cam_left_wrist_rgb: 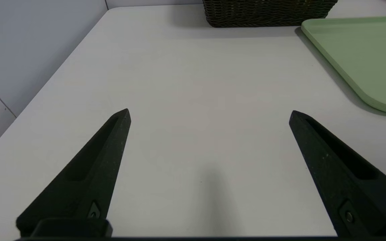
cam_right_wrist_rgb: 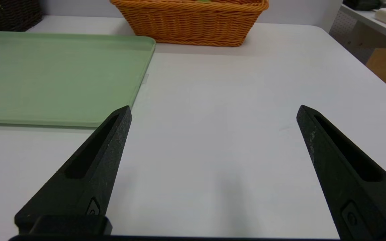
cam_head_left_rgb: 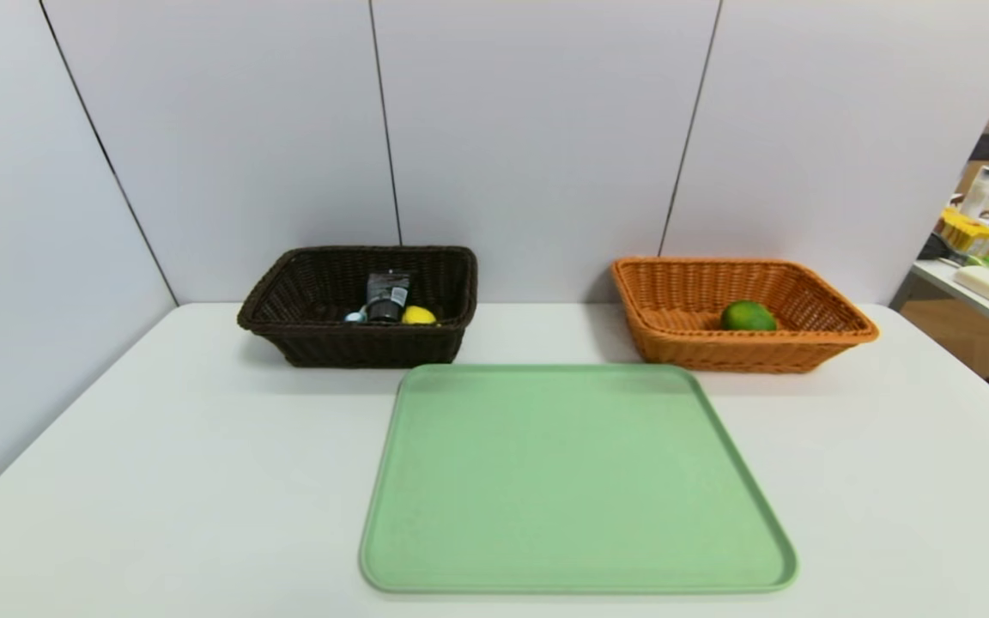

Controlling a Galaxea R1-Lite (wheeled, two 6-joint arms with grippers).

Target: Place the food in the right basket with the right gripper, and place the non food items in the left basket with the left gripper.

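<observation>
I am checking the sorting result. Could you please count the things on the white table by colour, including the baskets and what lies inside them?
Green: 2, the tray and the lime-like fruit
Black or dark brown: 2, the left basket and the squeeze tube
Orange: 1, the right basket
Yellow: 1, the duck toy
Light blue: 1, the small item in the left basket
Total: 7

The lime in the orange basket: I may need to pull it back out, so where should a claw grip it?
Likely from straight above, closing across the lime's round middle. The orange basket's flared walls block a level approach, and its round shape offers no better side.
</observation>
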